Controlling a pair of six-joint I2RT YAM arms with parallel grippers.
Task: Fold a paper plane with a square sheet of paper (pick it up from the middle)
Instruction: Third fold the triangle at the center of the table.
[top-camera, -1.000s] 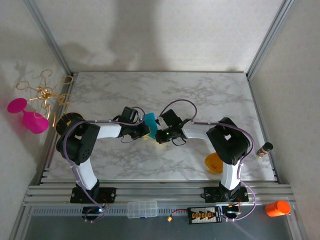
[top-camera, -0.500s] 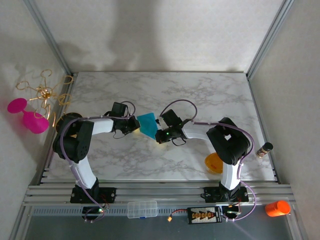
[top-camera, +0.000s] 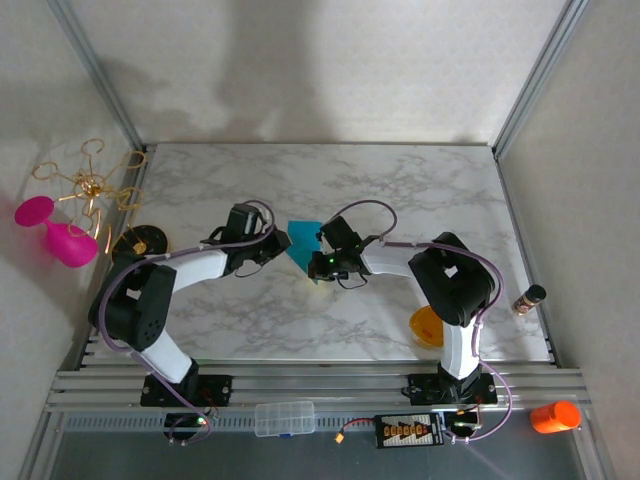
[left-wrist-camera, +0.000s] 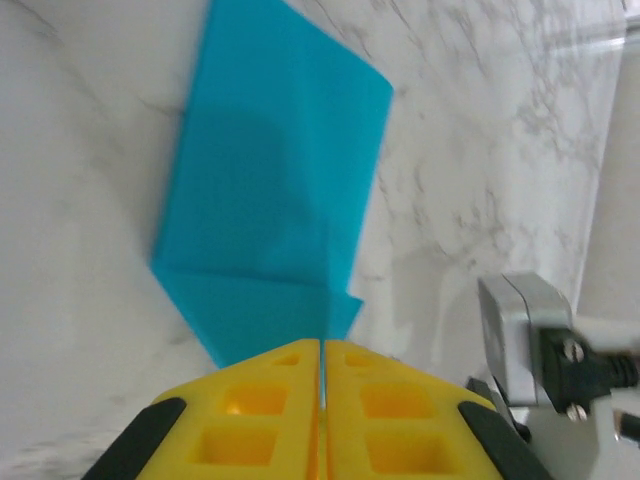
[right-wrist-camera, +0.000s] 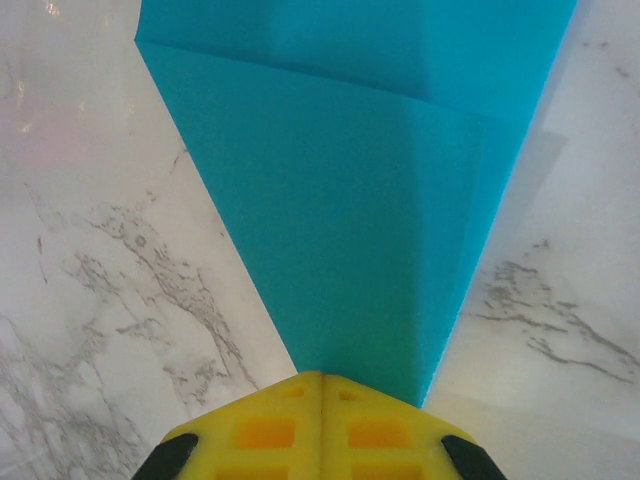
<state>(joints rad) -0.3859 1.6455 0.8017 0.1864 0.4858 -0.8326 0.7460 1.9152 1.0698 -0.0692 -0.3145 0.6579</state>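
The square sheet of paper (top-camera: 302, 241) is teal-blue and partly folded, with creases running to a narrow end; it lies mid-table between my two grippers. My left gripper (top-camera: 277, 245) reaches in from the left and is nearly shut above the table, not holding it: in the left wrist view the narrow end of the paper (left-wrist-camera: 270, 180) points toward the slit between the yellow fingers of the gripper (left-wrist-camera: 322, 350). My right gripper (top-camera: 318, 262) is shut at the paper's lower right. In the right wrist view the paper (right-wrist-camera: 370, 200) tapers under that gripper's (right-wrist-camera: 322, 378) tips, off to one side of their seam.
A small orange bowl (top-camera: 427, 326) sits by the right arm's base. A small dark bottle (top-camera: 529, 297) stands at the right edge, a black disc (top-camera: 140, 240) at the left edge. Pink glass (top-camera: 55, 232) and gold wire (top-camera: 88, 184) lie off the table's left.
The left gripper rose, and its elbow swung out left. The paper spread from a small patch into a wider shape. The right gripper shifted slightly.
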